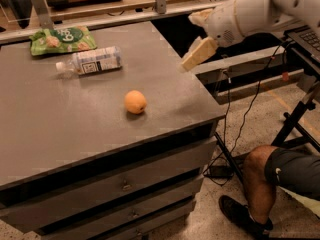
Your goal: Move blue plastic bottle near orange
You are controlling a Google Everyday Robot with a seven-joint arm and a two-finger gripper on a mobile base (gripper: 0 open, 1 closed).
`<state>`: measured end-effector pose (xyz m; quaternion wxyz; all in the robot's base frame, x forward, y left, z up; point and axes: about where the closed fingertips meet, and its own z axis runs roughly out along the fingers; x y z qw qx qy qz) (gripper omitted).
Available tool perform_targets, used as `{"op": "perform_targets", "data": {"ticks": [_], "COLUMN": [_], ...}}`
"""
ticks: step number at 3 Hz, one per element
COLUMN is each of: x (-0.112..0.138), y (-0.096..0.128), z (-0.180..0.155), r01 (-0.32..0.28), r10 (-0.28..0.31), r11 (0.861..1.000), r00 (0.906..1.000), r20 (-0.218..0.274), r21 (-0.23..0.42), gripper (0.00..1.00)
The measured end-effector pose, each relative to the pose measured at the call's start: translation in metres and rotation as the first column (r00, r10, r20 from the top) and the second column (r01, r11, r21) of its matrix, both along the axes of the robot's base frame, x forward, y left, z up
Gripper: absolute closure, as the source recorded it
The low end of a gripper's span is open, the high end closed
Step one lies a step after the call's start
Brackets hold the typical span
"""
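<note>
1. The white arm (250, 14) is cut off by the upper right corner of the frame. A person's leg (260, 179) at lower right is cut off by the right edge. The bottle's label text is too small to read.
2. The gripper (191, 41) is upper right of centre, by the right edge of the grey cabinet top (75, 134). Its two cream fingers (199, 54) are spread apart with nothing between them.
3. The blue plastic bottle (90, 61) lies on its side at upper left, white cap pointing left. It is just below the green snack bag (62, 39) and well apart from the gripper, to its left.
4. The orange (135, 102) sits near the middle of the top, lower in the frame than both bottle and gripper. It is apart from the bottle.
5. Bare top lies all around the orange. The top's right edge runs under the gripper, the front edge is below the orange, and the drawers (125, 184) are beneath it.
</note>
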<state>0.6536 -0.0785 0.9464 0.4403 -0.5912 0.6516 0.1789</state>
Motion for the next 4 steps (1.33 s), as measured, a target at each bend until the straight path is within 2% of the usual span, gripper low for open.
{"op": "perform_targets", "data": {"ticks": [1,2,3,4], "x": [0.030,0.058,0.076,0.081], "y": [0.029,0.059,0.098,0.129], "z": [-0.006,-0.015,-0.023,-0.032], "r01": [-0.037,-0.103,-0.200,-0.276], "r10": [0.034,0.097,0.200,0.284], "r11": [0.994,0.982,0.961,0.940], "r00": [0.9989,0.9944,0.9796,0.9586], "r20": [0.031,0.041,0.021,-0.015], "r21": [0.102,0.160,0.190,0.200], "gripper": [0.00,0.00,0.00,0.00]}}
